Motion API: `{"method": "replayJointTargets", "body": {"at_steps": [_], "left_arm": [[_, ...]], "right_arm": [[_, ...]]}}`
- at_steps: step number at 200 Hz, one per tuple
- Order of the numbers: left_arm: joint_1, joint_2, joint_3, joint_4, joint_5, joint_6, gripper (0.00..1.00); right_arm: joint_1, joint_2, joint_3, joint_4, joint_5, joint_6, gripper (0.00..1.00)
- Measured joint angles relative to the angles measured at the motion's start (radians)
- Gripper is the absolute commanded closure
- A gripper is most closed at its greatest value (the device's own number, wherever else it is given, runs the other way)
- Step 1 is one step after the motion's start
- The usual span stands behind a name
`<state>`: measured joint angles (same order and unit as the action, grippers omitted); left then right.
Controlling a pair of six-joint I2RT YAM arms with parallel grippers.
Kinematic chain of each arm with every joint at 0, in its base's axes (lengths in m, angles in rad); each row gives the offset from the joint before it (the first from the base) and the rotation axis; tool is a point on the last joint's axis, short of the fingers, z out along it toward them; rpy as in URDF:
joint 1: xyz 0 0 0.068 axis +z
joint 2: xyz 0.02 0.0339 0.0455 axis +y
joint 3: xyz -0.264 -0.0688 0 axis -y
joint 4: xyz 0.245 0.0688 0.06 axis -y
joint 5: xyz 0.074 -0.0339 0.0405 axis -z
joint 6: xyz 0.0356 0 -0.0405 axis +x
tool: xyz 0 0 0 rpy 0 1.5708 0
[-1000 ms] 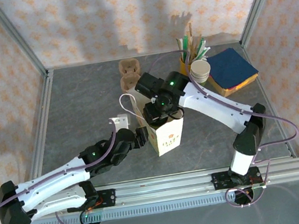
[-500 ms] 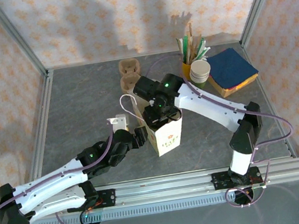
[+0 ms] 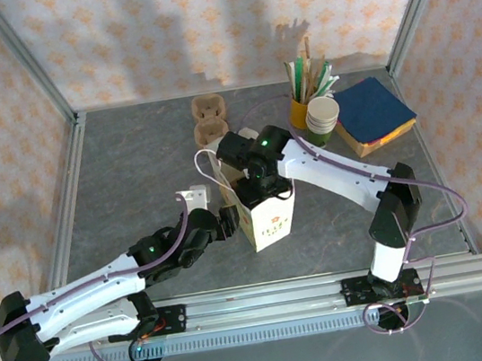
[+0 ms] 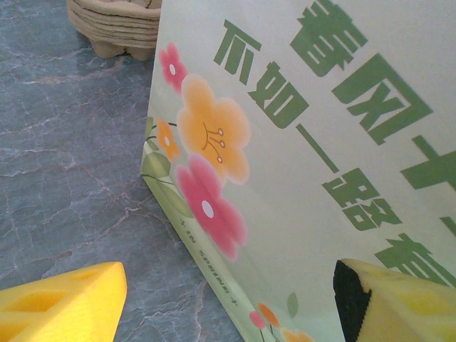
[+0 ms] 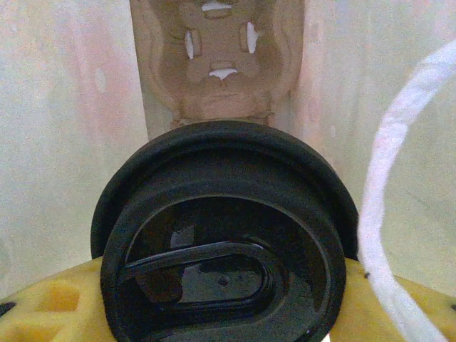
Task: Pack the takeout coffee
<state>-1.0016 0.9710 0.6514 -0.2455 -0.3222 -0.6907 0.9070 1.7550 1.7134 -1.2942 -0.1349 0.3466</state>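
The takeout coffee (image 5: 224, 235) fills the right wrist view from above as a round black lid. My right gripper (image 5: 221, 313) is shut on it, a yellow finger (image 5: 50, 306) on each side. The cup hangs inside the pale green paper bag (image 3: 270, 220), over a brown pulp cup carrier (image 5: 217, 64) on the bag's floor. From above, the right gripper (image 3: 258, 182) sits in the bag's mouth and hides the cup. My left gripper (image 3: 228, 217) stands open at the bag's left side. In its wrist view the bag's lower corner (image 4: 214, 235) lies between the yellow fingers (image 4: 64, 303).
Several stacked pulp carriers (image 3: 209, 120) stand behind the bag. A yellow cup of sticks and straws (image 3: 300, 110), a lidless stack of cups (image 3: 323, 116) and blue and yellow napkins (image 3: 374, 112) sit at the back right. The bag's white cord handle (image 3: 207, 163) loops leftward.
The right arm has shifted lower over the bag's mouth with the cup. The left arm has stayed at the bag's side.
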Motion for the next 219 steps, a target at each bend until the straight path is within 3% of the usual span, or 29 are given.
{"method": "replayJointTargets", "body": {"at_steps": [219], "left_arm": [[0.000, 0.023, -0.014, 0.023, 0.000, 0.008, 0.21]], "right_arm": [[0.000, 0.006, -0.006, 0.000, -0.022, 0.001, 0.63]]}}
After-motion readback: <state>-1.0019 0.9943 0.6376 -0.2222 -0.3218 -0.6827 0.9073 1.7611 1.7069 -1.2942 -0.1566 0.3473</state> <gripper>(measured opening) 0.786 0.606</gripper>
